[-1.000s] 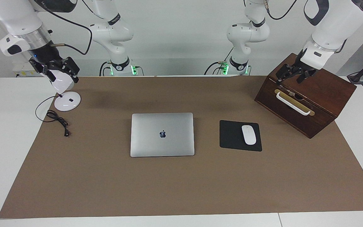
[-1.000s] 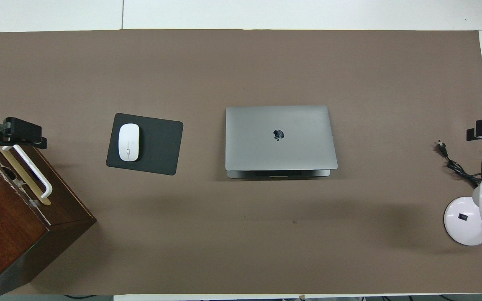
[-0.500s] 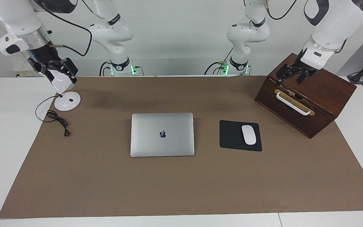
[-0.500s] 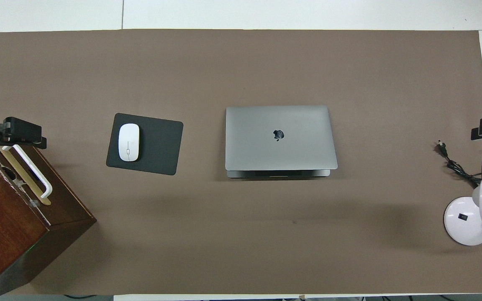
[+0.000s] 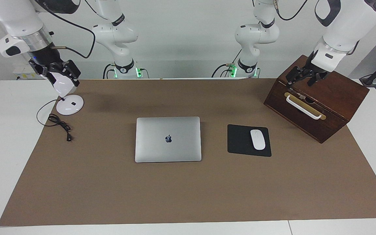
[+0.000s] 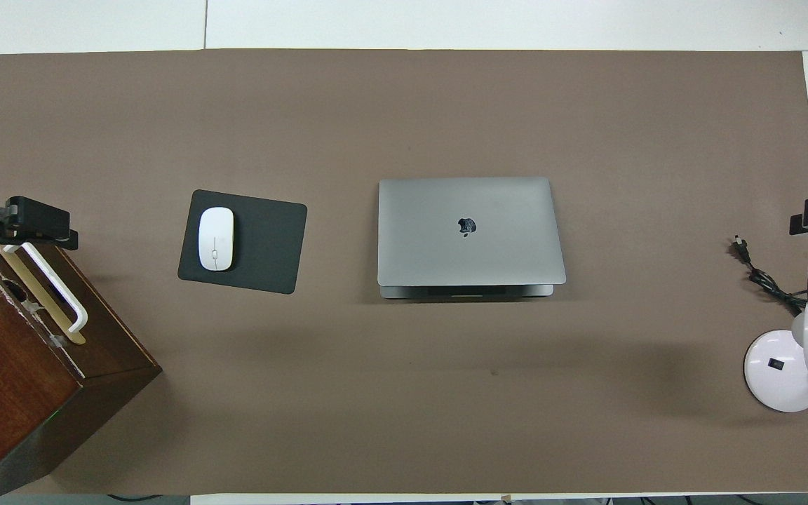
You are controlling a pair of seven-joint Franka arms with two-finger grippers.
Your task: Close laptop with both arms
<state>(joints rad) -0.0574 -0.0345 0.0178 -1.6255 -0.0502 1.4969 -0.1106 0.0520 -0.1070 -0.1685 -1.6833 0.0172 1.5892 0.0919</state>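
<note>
A white table [image 5: 2,137] is covered across most of its top by a brown mat [image 5: 188,192]. A plain pale wall [image 5: 188,42] is seen along the upper edge of the facing view. Even, soft lighting is noted, with faint shadows cast on the mat.

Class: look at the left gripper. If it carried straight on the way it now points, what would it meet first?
The left gripper, open, points down over the wooden box, near its white handle. Going straight on, it would probably meet the box's top edge by the handle first; depth is hard to judge.
</note>
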